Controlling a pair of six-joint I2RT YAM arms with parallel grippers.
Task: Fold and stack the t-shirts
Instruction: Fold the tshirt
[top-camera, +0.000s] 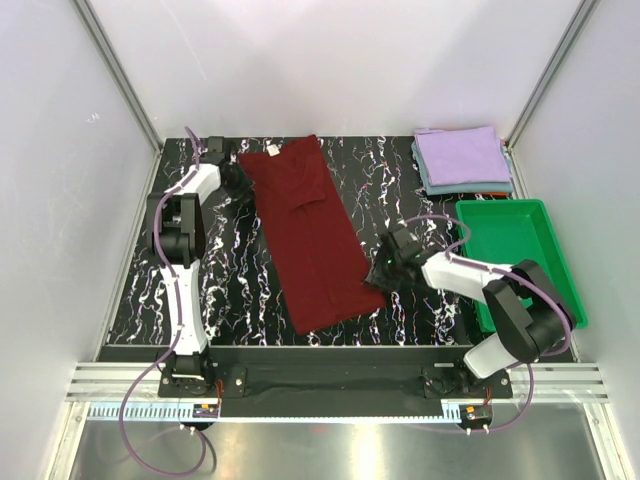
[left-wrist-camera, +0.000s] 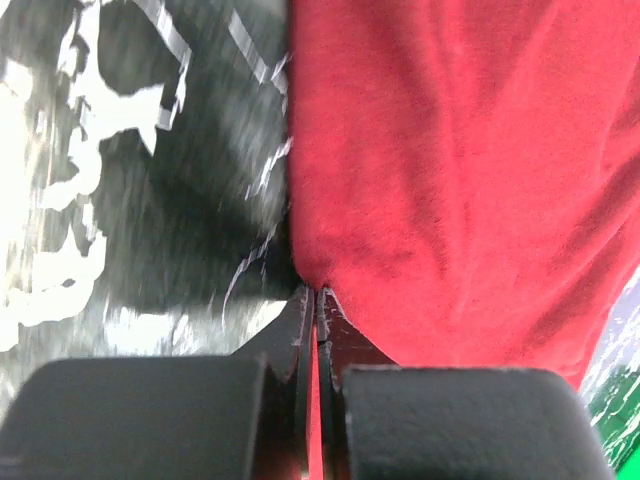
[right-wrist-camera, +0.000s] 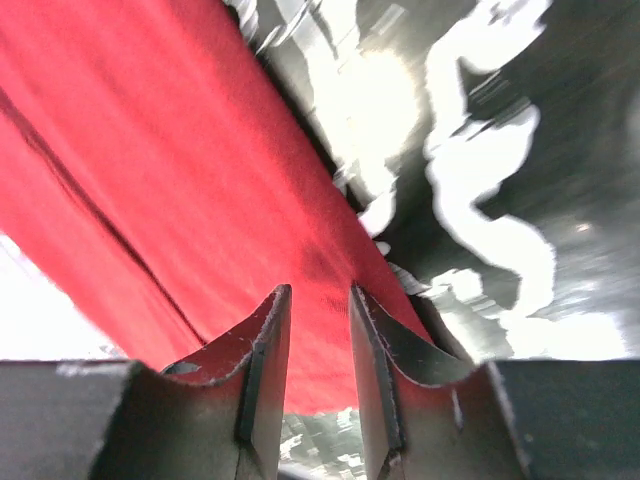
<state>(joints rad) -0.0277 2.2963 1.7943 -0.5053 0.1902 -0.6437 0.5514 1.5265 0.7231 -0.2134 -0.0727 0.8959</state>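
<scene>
Holds right gripper (top-camera: 380, 270) slightly parted over near-right edge of maroon tee (top-camera: 310, 240). Pinches tee's far-left corner in left gripper (top-camera: 240, 180), pressed shut. Has tee flat on table (top-camera: 240, 285), lavender tee (top-camera: 462, 152) stacked on grey-blue tee (top-camera: 466, 187) far right.

The left arm (top-camera: 185, 270) and right arm (top-camera: 505, 300) have white links and black joints; the left hand (top-camera: 240, 183) and right hand (top-camera: 376, 273) are black. Purple cables (top-camera: 133, 420) loop from the bases (top-camera: 186, 366) at the table's (top-camera: 230, 290) near edge.
</scene>
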